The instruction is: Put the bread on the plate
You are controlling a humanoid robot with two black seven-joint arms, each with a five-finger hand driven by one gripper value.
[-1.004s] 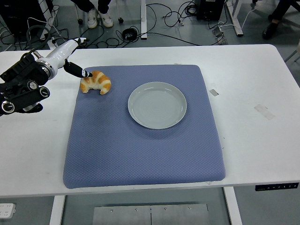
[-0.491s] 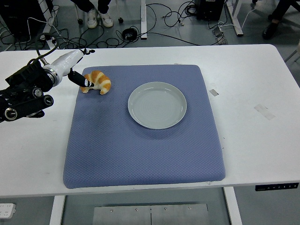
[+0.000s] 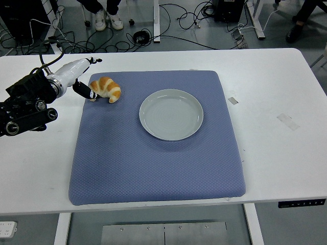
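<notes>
The left hand [image 3: 82, 76] reaches in over the white worktop [image 3: 286, 92]. Its fingers are spread apart and hold nothing, though one dark fingertip touches the bread [image 3: 106, 89]. The bread lies just right of the hand on the blue mat [image 3: 153, 163]. Further right sits the plate [image 3: 171, 114].

The left arm [image 3: 25, 104] comes in from the left edge of the surface and angles toward the far left corner. Its black forearm ends in a white wrist section, and the left hand [image 3: 82, 76] sits beyond it. One dark finger [image 3: 84, 91] points down and toward the right, while another thin dark fingertip shows farther back. The fingers are spread apart, gripping nothing.
</notes>
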